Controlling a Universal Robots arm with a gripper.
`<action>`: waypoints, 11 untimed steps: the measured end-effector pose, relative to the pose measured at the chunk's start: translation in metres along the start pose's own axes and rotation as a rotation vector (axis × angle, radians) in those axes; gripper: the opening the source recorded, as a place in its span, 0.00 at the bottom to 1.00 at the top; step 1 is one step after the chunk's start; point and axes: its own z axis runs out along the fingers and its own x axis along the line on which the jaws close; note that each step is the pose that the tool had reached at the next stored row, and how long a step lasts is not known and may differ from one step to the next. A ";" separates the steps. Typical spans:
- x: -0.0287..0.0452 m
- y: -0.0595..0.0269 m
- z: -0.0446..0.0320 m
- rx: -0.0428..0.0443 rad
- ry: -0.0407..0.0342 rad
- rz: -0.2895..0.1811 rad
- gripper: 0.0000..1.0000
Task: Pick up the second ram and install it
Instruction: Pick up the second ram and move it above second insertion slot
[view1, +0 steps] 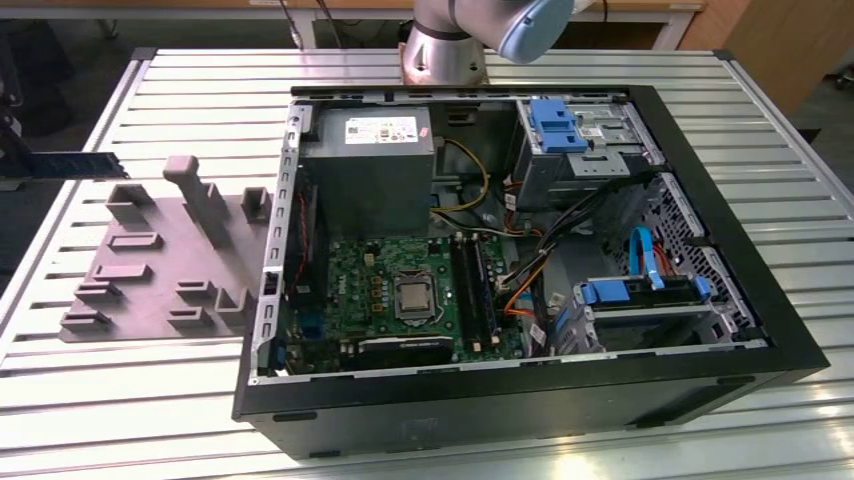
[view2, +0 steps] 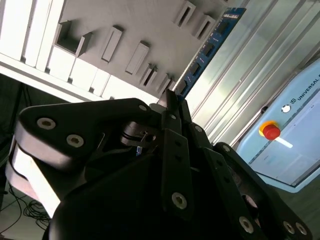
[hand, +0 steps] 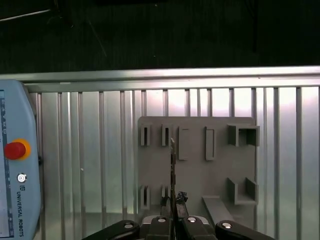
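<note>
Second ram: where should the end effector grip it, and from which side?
Pinch the second ram across its two flat faces near the middle, coming down from above onto its long edge, I'd say. It is a thin flat board, so the faces give the widest contact. The end effector holds it that way now.

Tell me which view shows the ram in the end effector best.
The second wrist view: the second ram shows its blue face and chips lengthwise, running out from the end effector. The first wrist view shows it edge-on, a thin line. The exterior view shows a short stretch at its left edge.
</note>
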 end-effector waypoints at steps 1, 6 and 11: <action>0.0000 0.0000 -0.0010 -0.0001 0.0001 0.000 0.14; 0.0000 0.0000 -0.0012 -0.0001 0.0003 0.000 0.14; -0.0001 -0.0018 -0.0013 -0.0002 0.0004 0.000 0.14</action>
